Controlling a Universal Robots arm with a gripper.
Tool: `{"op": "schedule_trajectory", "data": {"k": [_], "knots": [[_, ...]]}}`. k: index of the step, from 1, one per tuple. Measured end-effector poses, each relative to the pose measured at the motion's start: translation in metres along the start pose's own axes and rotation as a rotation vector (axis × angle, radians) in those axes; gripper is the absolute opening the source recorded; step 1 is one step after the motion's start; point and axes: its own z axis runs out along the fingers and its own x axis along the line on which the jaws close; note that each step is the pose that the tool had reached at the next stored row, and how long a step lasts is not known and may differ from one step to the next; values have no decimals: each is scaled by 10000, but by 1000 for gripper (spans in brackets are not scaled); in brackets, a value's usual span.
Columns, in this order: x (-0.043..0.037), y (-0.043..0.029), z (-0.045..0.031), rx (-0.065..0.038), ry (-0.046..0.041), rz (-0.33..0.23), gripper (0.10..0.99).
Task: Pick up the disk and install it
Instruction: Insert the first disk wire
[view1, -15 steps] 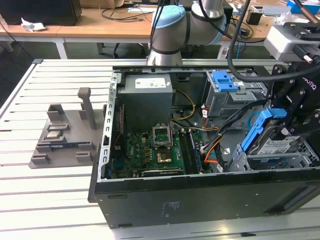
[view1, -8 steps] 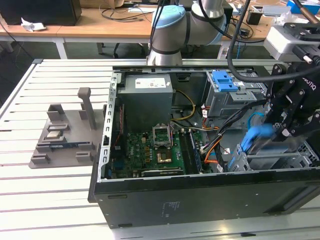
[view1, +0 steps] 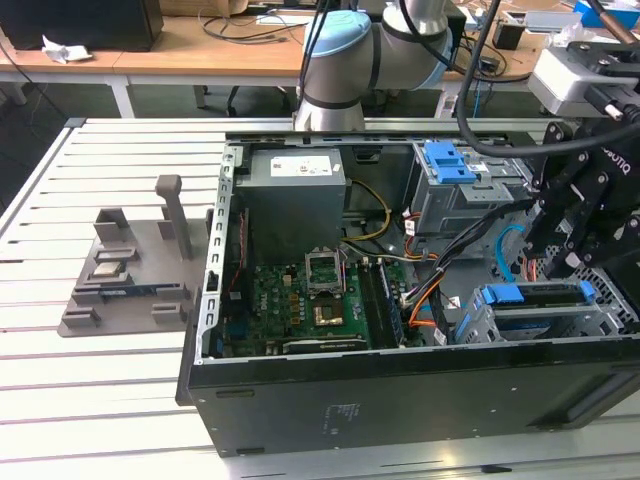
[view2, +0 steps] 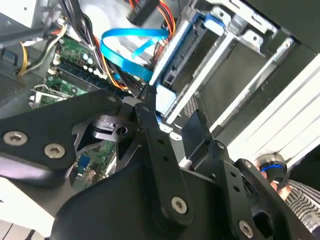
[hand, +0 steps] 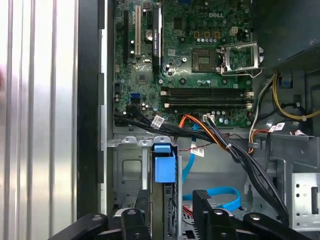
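The pincer (view1: 590, 235) hangs over the open computer case (view1: 400, 390) at the exterior view's right, directly above the lower drive bay (view1: 545, 315), where the disk (view1: 535, 294) sits with its blue carrier frame showing along the top edge. In the first wrist view the disk (hand: 165, 170) stands on edge in the metal bay, its blue tab uppermost, and its long axis runs straight toward the camera, passing between the two black fingers (hand: 207, 210). The fingers stand apart on either side of that thin edge, so the pincer looks open and straddling the disk; whether the pads already touch its flanks I cannot tell, since the contact is hidden behind the finger links. The second wrist view shows one fingertip (view2: 147, 107) right at the blue frame (view2: 165, 97). The grey plastic stand (view1: 130, 270) on the desk (view1: 60, 390) lies well apart, at the exterior view's left.
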Motion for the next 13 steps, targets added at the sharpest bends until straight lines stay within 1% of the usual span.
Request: {"op": "schedule_trajectory", "data": {"k": [1,4,5,6,7,8,9,11,13], "knots": [[-53,-24,0,0,-1,0,482],[-161,-79,-1,-1,1,-1,482],[-184,-89,-45,0,9,-1,482],[-191,-84,-134,0,12,1,482],[-200,-94,-177,-2,13,-1,482],[-219,-175,-173,-81,23,3,482],[-231,-247,-153,-158,22,3,482],[-250,-319,-125,-228,23,7,482],[-284,-369,-81,-276,24,17,482]]}}
